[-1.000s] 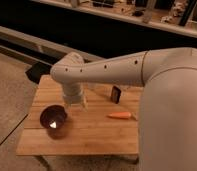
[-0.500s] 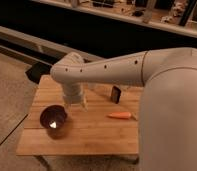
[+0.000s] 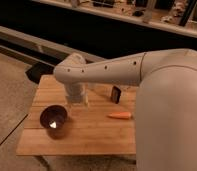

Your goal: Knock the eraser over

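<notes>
The eraser (image 3: 115, 93) is a small dark slab standing upright on the wooden table (image 3: 92, 135), near its back right part. My gripper (image 3: 77, 102) hangs below the white arm's wrist over the table's middle left, between the dark bowl and the eraser, about a hand's width left of the eraser and apart from it.
A dark bowl (image 3: 54, 120) with a bright glint inside sits at the table's left front. An orange carrot (image 3: 119, 115) lies in front of the eraser. My large white arm (image 3: 167, 90) covers the table's right side. A dark counter runs behind.
</notes>
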Robot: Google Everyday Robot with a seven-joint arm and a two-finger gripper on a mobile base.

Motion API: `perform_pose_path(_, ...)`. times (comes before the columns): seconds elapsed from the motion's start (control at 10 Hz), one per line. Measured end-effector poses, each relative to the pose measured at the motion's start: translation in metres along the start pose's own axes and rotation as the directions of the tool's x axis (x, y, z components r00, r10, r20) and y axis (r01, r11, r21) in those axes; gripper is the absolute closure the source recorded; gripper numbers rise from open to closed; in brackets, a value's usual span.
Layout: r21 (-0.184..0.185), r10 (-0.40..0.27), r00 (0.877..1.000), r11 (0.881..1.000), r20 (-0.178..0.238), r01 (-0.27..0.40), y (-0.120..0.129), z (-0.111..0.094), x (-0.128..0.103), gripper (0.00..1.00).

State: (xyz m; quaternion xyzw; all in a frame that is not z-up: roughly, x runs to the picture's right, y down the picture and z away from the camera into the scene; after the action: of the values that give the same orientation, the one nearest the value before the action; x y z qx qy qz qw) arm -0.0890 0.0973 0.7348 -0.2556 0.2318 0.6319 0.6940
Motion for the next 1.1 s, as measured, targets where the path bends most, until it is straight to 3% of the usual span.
perform_pose_path(0.3, -0.009, 0.009, 1.0, 1.0, 0.022, -0.009, -0.03, 0.017, -0.041, 0.35)
perform_pose_path(0.7, -0.061, 0.067, 0.998, 0.996, 0.023, -0.065, -0.072, 0.026, -0.095, 0.35)
perform_pose_path(1.1, -0.055, 0.102, 0.994, 0.993, -0.028, -0.103, -0.121, 0.05, -0.138, 0.35)
